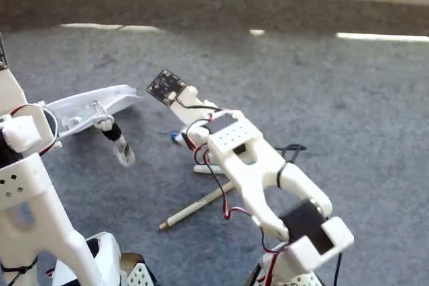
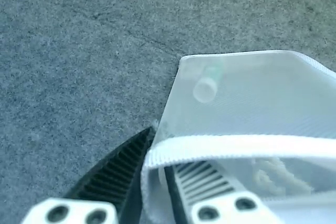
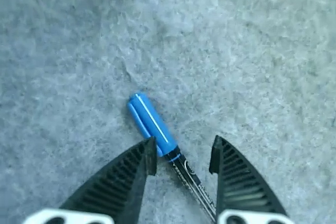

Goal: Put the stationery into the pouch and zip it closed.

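My left gripper (image 2: 157, 153) is shut on the rim of the translucent white pouch (image 2: 252, 98), one finger outside and one inside. A white cylindrical item (image 2: 205, 88) lies inside it. The pouch (image 1: 94, 106) hangs lifted at the left in the high view. A blue-capped pen (image 3: 151, 123) with a black barrel lies on the carpet, and my right gripper (image 3: 184, 151) stands open astride it, just behind the cap. In the high view that blue cap (image 1: 175, 137) peeks out under the right arm's gripper (image 1: 182, 132). A beige pen (image 1: 198, 207) lies nearer the front.
Grey carpet (image 1: 335, 112) covers the whole floor. A black-and-white strap hangs from the pouch. A small white item (image 1: 204, 169) lies partly under the right arm. Both arm bases stand at the front edge.
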`<state>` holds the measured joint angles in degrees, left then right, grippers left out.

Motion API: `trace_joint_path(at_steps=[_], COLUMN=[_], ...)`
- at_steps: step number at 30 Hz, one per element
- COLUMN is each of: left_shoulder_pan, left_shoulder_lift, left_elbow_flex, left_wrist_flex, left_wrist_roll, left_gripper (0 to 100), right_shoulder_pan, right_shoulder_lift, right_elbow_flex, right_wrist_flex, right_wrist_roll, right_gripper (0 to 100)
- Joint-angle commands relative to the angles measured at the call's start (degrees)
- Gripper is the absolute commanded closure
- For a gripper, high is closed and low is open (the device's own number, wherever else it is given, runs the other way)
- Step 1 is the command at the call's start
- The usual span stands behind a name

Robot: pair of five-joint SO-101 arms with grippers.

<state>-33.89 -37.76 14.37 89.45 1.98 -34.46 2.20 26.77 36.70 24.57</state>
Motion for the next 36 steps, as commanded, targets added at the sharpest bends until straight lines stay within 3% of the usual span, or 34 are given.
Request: trace_joint_path(at_steps=[1, 16, 21, 24, 36], left_shoulder_pan=[-1.19, -1.1, -1.1, -1.1, -0.92], left_shoulder_lift=[-0.31, -0.31, -0.31, -0.31, -0.31], left_elbow_flex=[0.57, 1.1, 1.1, 1.1, 1.1], left_wrist_flex=[-1.58, -1.58, -1.49, -1.49, -1.41], left_wrist_roll=[0.62, 0.53, 0.53, 0.53, 0.53], left_gripper=[99, 99, 99, 99, 99], right_shoulder_pan=[0.22, 0.31, 0.84, 2.15, 4.18], right_shoulder_lift=[2.59, 14.73, 14.9, 14.81, 0.48], right_elbow_flex=[-5.14, -10.95, -10.86, -10.59, -4.44], right_wrist_flex=[0.31, 0.31, 0.4, 0.4, 0.04], right_wrist_roll=[0.79, 0.88, 0.88, 0.88, 0.35], right_gripper=[84.3, 84.5, 99.8, 99.4, 99.5])
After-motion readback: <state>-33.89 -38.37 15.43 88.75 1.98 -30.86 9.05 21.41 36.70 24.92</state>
